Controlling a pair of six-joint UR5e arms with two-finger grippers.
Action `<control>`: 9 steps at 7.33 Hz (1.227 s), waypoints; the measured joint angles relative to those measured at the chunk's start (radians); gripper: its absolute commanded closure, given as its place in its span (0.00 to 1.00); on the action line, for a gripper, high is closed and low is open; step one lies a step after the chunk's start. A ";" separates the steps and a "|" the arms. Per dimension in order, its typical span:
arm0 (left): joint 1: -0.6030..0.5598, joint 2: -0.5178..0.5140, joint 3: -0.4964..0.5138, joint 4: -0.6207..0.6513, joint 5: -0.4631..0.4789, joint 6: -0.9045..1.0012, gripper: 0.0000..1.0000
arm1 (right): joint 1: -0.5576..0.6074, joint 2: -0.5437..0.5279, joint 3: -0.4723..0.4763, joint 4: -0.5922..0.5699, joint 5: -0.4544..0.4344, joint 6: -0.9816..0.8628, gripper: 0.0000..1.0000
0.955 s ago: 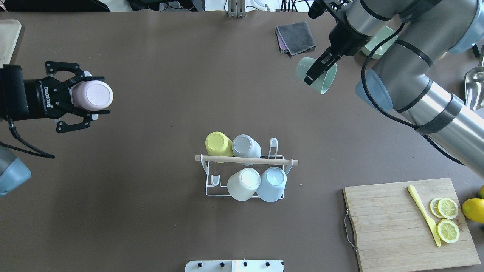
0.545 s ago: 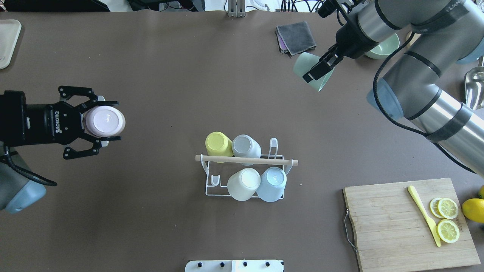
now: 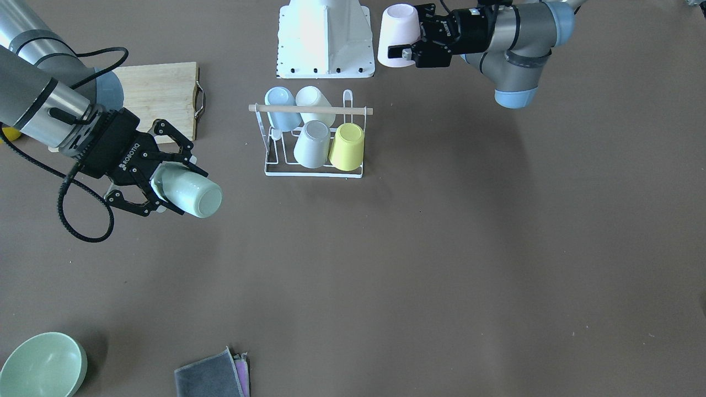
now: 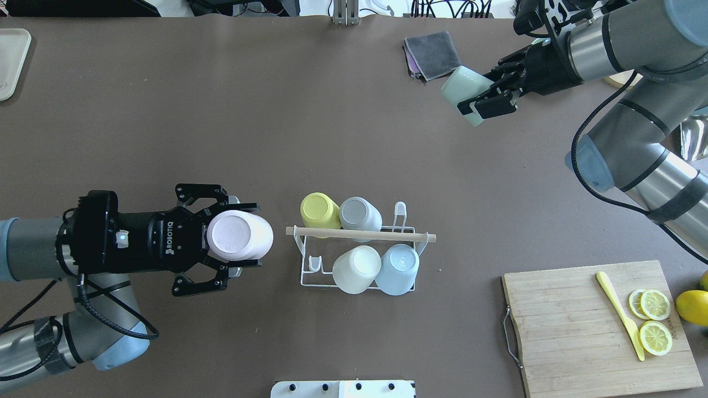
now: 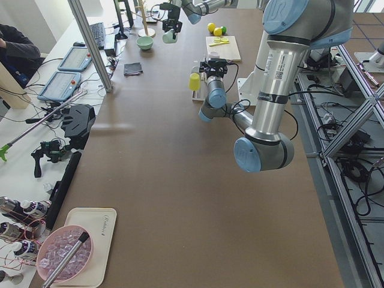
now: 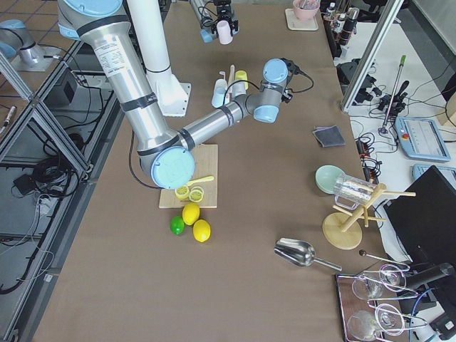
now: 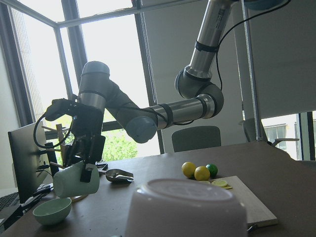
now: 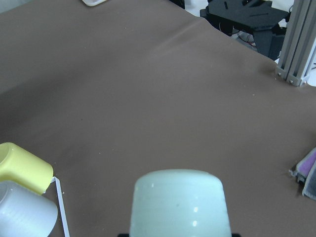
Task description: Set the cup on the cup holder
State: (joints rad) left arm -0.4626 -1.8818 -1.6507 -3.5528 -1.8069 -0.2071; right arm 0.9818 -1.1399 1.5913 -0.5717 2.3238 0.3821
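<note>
The cup holder (image 4: 316, 285) is a white wire rack with a wooden rod (image 4: 359, 234) across its top, at the table's middle. It carries several upturned cups: yellow (image 4: 319, 210), grey (image 4: 359, 213), white (image 4: 357, 268) and light blue (image 4: 398, 268). My left gripper (image 4: 239, 236) is shut on a pink cup (image 4: 238, 235), bottom up, just left of the rack's end. My right gripper (image 4: 474, 93) is shut on a mint green cup (image 4: 462, 88), held on its side at the far right. The green cup also shows in the front view (image 3: 190, 196).
A wooden cutting board (image 4: 575, 331) with lemon slices and a yellow knife lies at the near right. A grey cloth (image 4: 434, 53) lies at the far edge. A green bowl (image 3: 41, 364) sits beside the right arm. A tray (image 4: 11, 61) is far left.
My left gripper has carried the pink cup right and nearer, up to the rack's left end. My right gripper has turned the green cup and raised it slightly.
</note>
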 measured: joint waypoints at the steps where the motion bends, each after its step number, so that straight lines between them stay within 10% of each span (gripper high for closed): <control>1: 0.017 -0.049 0.044 0.000 0.016 0.012 0.43 | -0.019 0.000 -0.021 0.107 -0.037 0.026 0.43; 9: 0.093 -0.141 0.201 0.000 0.024 0.324 0.42 | -0.292 -0.073 -0.083 0.754 -0.315 0.091 0.47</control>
State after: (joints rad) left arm -0.3691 -2.0226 -1.4495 -3.5530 -1.7825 0.1168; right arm 0.6903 -1.2133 1.5085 0.1826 2.0092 0.4735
